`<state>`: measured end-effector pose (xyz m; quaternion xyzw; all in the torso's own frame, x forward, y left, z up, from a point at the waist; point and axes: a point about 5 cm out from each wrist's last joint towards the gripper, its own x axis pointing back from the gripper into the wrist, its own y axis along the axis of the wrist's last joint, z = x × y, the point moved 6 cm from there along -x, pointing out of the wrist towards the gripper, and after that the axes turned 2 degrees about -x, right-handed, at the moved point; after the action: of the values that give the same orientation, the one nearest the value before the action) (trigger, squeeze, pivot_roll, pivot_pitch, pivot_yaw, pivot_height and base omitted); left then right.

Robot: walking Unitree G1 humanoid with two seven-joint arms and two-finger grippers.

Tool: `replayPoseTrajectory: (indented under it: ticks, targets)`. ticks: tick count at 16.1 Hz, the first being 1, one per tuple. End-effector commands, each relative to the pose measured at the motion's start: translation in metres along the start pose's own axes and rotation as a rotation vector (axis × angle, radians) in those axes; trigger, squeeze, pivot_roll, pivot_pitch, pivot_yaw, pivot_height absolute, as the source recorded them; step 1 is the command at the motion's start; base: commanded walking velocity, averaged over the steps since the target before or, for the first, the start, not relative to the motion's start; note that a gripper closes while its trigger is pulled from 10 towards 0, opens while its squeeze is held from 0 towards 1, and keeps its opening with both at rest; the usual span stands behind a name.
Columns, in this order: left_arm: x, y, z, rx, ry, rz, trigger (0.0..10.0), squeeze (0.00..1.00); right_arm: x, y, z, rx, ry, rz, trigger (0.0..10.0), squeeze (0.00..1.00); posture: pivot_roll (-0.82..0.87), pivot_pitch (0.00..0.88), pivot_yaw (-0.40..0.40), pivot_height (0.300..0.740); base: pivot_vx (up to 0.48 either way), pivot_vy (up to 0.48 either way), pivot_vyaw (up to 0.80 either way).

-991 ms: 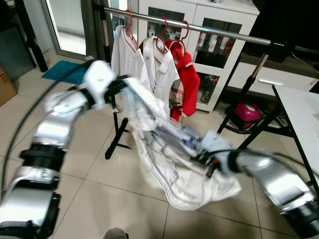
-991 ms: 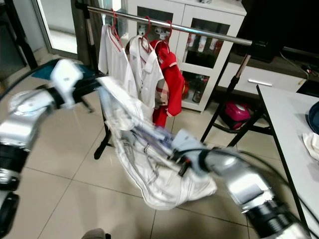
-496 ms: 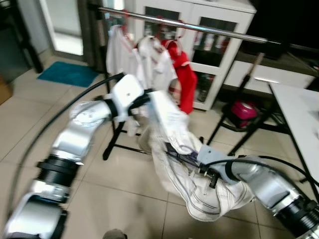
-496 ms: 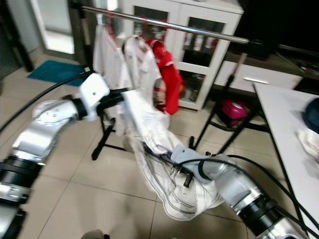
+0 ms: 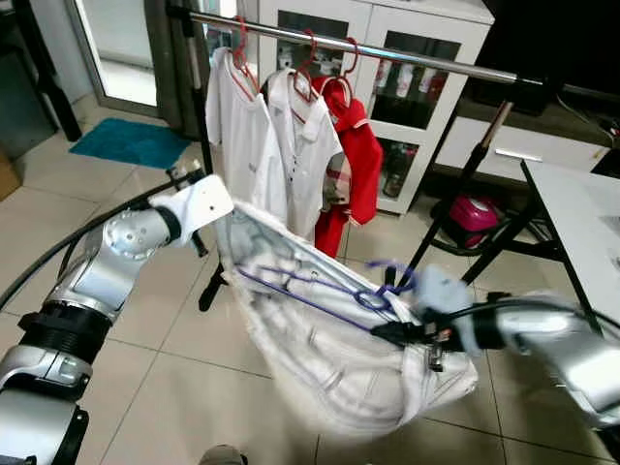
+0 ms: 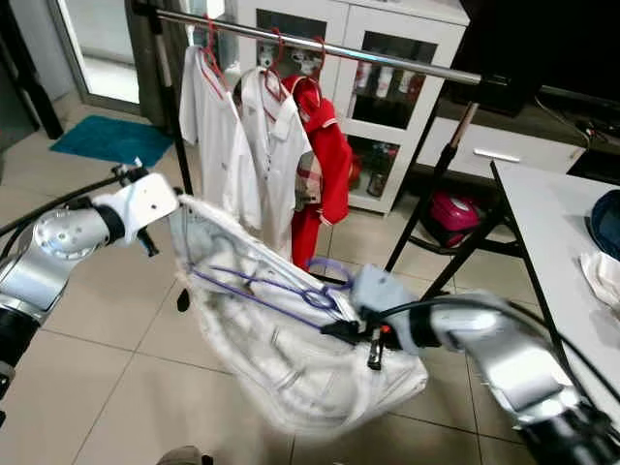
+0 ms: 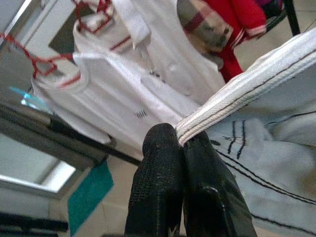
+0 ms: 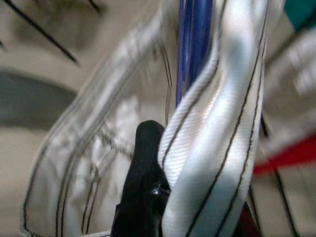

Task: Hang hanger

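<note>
A: Where is the hanger?

B: The blue hanger lies inside a white garment with thin dark stripes, which is stretched between the 2 grippers in front of the clothes rail. Its hook curls up near the right gripper — below the rail, not on it.

A: And the left gripper?

B: The left gripper is out at the garment's far-left edge. In the left wrist view its 2 black fingers are pressed together on the garment's ribbed hem.

A: The right one?

B: It sits low at the garment's right side, by the hanger's hook. In the right wrist view a black finger lies against a fold of the striped cloth with the blue bar just beside it, but that picture is blurred — I cannot tell whether it is closed or what it pinches.

A: What's on the rail?

B: 2 white shirts and a red shirt, all on red hangers, bunched at the rail's left end. A white cabinet stands behind, and a white table is at the right.
</note>
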<state>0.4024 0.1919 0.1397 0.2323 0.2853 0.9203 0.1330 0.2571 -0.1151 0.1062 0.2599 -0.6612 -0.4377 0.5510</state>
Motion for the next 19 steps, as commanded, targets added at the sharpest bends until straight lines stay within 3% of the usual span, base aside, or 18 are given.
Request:
replayPoseTrajectory:
  ticks: [1,2,3,6,7,8,10,11,13,14,15,16,17,19]
  targets:
    - [0.021,-0.033,0.054,0.122,0.230,0.095,0.0,0.00,0.021,0.000,-0.002,-0.068,0.000,-0.028,0.0,0.00,-0.03,0.000,-0.083,0.740,0.000,0.000,0.00]
    - [0.022,-0.036,0.055,0.221,0.252,0.071,0.0,0.00,0.023,0.009,-0.004,-0.078,-0.008,-0.091,0.0,0.00,-0.03,0.000,-0.077,0.740,0.000,0.000,0.00]
    - [0.022,-0.037,0.056,0.261,0.259,0.060,0.0,0.00,0.023,0.013,-0.005,-0.085,-0.016,-0.120,0.0,0.00,-0.03,0.000,-0.077,0.740,0.000,0.000,0.00]
    - [0.015,-0.039,0.043,0.537,0.246,-0.038,0.0,0.00,0.026,0.037,-0.011,-0.145,-0.052,-0.308,0.0,0.00,-0.03,0.000,-0.071,0.740,0.000,0.000,0.00]
    - [0.012,-0.038,0.031,0.544,0.208,-0.042,0.0,0.00,0.027,0.045,-0.017,-0.160,-0.087,-0.359,0.0,0.00,-0.03,0.000,-0.071,0.740,0.000,0.000,0.00]
    - [0.003,-0.034,0.005,0.566,0.128,-0.058,0.0,0.00,0.028,0.063,-0.030,-0.216,-0.150,-0.468,0.0,0.00,-0.03,0.000,-0.069,0.740,0.000,0.000,0.00]
    - [-0.004,-0.028,-0.018,0.610,0.079,-0.077,0.0,0.00,0.028,0.075,-0.045,-0.261,-0.240,-0.541,0.0,0.00,-0.03,0.000,-0.069,0.740,0.000,0.000,0.00]
    - [-0.007,-0.023,-0.030,0.610,0.042,-0.088,0.0,0.00,0.026,0.076,-0.054,-0.260,-0.303,-0.528,0.0,0.00,-0.03,0.000,-0.069,0.740,0.000,0.000,0.00]
    - [-0.009,-0.012,-0.057,0.583,-0.036,-0.119,0.0,0.00,0.014,0.065,-0.076,-0.209,-0.482,-0.381,0.0,0.00,-0.04,0.000,-0.065,0.740,0.000,0.000,0.00]
    - [-0.007,-0.014,-0.061,0.535,-0.016,-0.106,2.6,0.00,0.011,0.056,-0.089,-0.143,-0.598,-0.264,0.0,0.00,-0.04,0.000,-0.067,0.740,0.000,0.000,0.00]
    - [-0.005,-0.017,-0.062,0.538,-0.016,-0.100,10.0,0.00,0.012,0.055,-0.095,-0.128,-0.649,-0.241,0.0,0.00,-0.03,0.000,-0.071,0.740,0.000,0.000,0.00]
    - [0.002,-0.016,-0.058,0.548,-0.011,-0.132,10.0,1.00,0.013,0.055,-0.101,-0.136,-0.691,-0.235,0.0,0.00,-0.03,0.000,-0.078,0.740,0.000,0.000,0.00]
    - [0.013,-0.017,-0.060,0.543,-0.047,-0.160,10.0,1.00,0.014,0.052,-0.106,-0.067,-0.733,-0.164,0.0,0.00,-0.02,0.000,-0.083,0.740,0.000,0.000,0.00]
    - [0.030,-0.023,-0.068,0.510,-0.122,-0.160,10.0,1.00,0.013,0.051,-0.110,-0.042,-0.751,-0.130,0.0,0.00,-0.02,0.000,-0.087,0.740,0.000,0.000,0.00]
